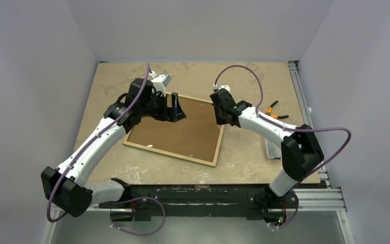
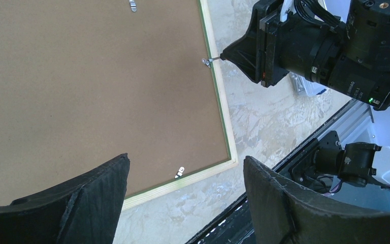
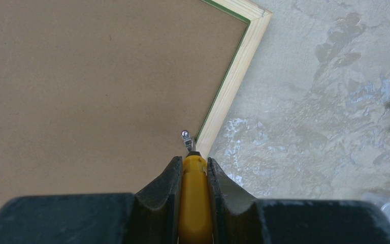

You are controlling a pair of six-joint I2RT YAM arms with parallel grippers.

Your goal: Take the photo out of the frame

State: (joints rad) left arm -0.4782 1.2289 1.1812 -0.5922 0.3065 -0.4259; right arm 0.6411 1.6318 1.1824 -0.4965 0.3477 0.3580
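Observation:
The frame (image 1: 170,154) lies face down on the table, its light wood back edge up. The photo (image 1: 183,133) sits in it and shows only its brown fibreboard back. My left gripper (image 1: 175,108) is open and empty above the frame's middle; in its wrist view the fingers (image 2: 81,203) straddle the frame's corner (image 2: 218,101). My right gripper (image 1: 218,114) is shut on a yellow-handled tool (image 3: 194,193). The tool's tip touches a small metal clip (image 3: 187,138) at the frame's right edge (image 3: 228,76). The clip also shows in the left wrist view (image 2: 206,61).
Orange-handled pliers (image 1: 273,109) lie right of the frame. A small clear plastic box (image 1: 271,148) lies under the right arm. An aluminium rail (image 1: 304,96) runs along the table's right edge. At least three other clips (image 2: 180,172) (image 2: 133,5) sit on the fibreboard.

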